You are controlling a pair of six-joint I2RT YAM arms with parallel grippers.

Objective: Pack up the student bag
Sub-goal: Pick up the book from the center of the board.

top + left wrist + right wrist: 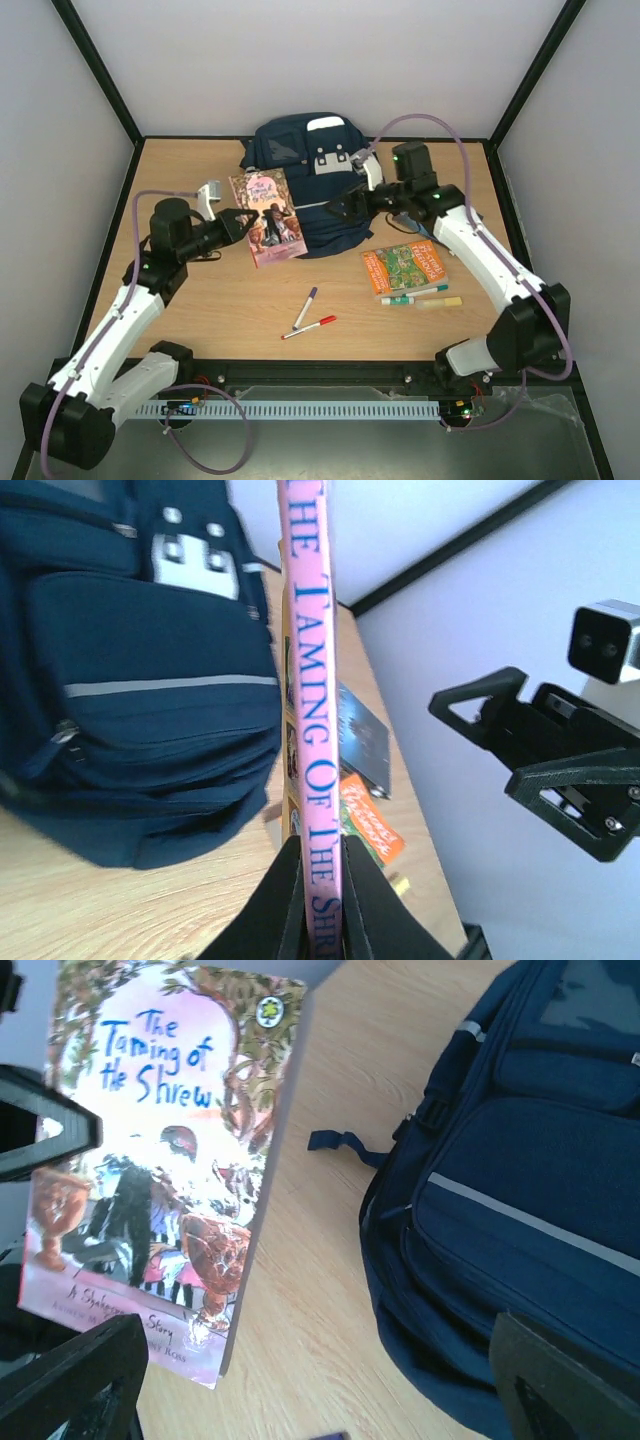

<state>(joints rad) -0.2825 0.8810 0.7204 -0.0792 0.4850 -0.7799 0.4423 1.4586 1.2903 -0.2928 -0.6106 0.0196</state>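
I am watching the student bag (305,185) lying at the far middle of the desk (200,300); my left jaws are pinching a pink book (312,730) by the middle of its spine, just beside the bag's left edge; my right jaws are standing wide apart at the bag's right side, one finger over its front pocket, holding nothing.

You'll find the navy backpack (300,150) lying flat at the far middle of the desk (220,300), front pockets facing up. A thin pale stripe crosses its front pocket, and white patches sit near its far end.
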